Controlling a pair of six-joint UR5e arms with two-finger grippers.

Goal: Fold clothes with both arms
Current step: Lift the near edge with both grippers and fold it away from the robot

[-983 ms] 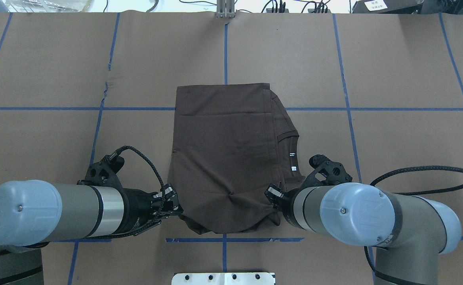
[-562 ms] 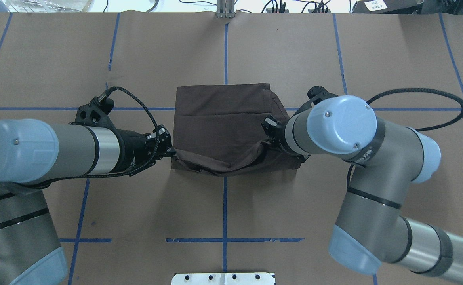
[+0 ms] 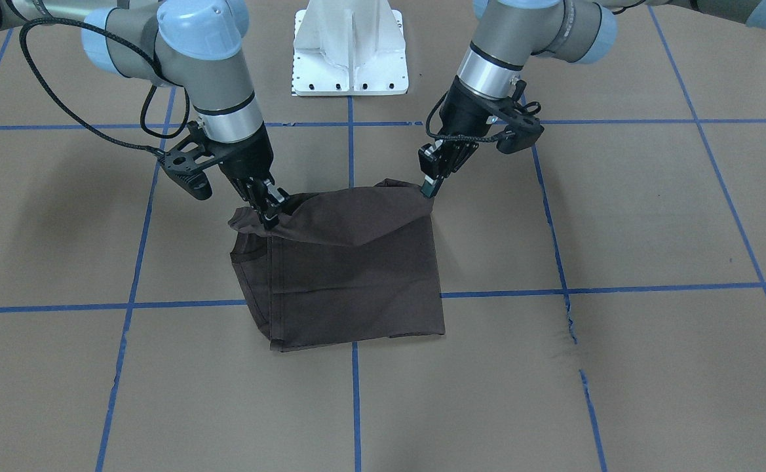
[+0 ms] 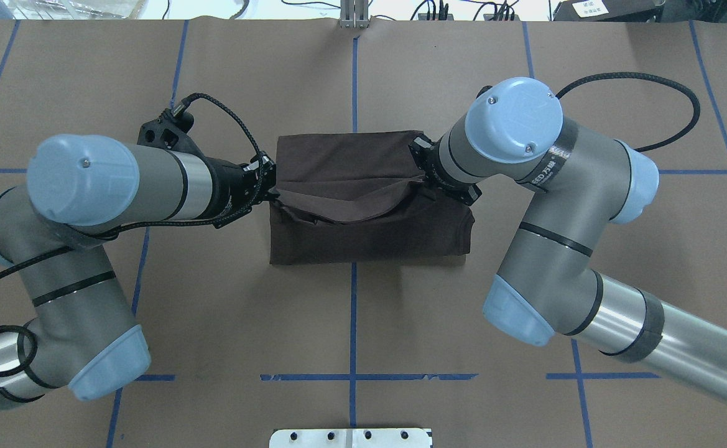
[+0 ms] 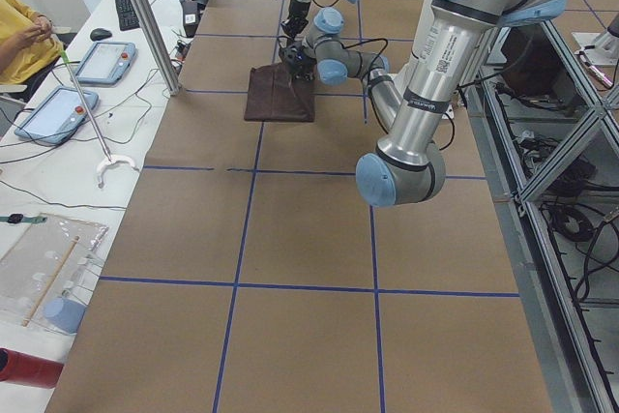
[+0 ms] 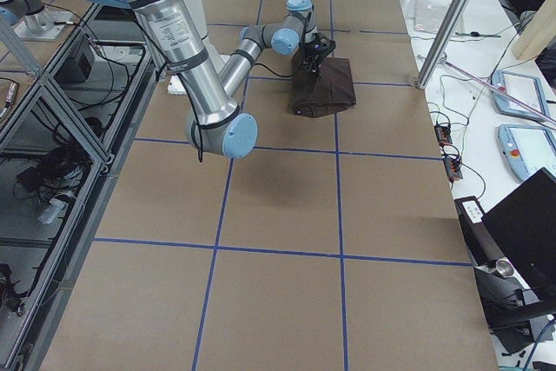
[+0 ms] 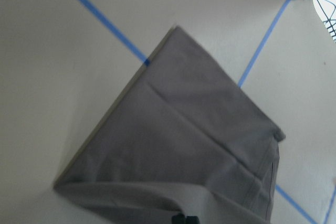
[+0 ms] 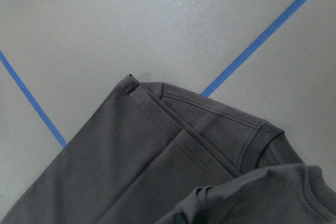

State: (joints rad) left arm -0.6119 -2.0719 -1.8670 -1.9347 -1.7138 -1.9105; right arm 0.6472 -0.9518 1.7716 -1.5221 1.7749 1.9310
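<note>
The dark brown T-shirt (image 4: pixel 369 239) lies in the middle of the table, folded into a rectangle, with its upper layer lifted and sagging between the two arms. My left gripper (image 4: pixel 270 184) is shut on the raised layer's left corner, and it shows on the right of the front-facing view (image 3: pixel 428 186). My right gripper (image 4: pixel 423 163) is shut on the other corner (image 3: pixel 270 213). In both wrist views the shirt (image 7: pixel 194 145) (image 8: pixel 157 171) spreads flat below the held edge. A sleeve hem shows in the right wrist view.
The white pedestal base (image 3: pixel 350 52) stands at the robot's side of the table. Blue tape lines (image 4: pixel 353 81) grid the brown paper. A small tear in the paper (image 3: pixel 569 314) lies beyond the shirt. A seated person (image 5: pixel 19 36) and tablets are at a side bench.
Both grippers have carried the shirt's near edge up and away from the robot, over the rest of the shirt toward its far edge. The shirt now shows about half as deep.
</note>
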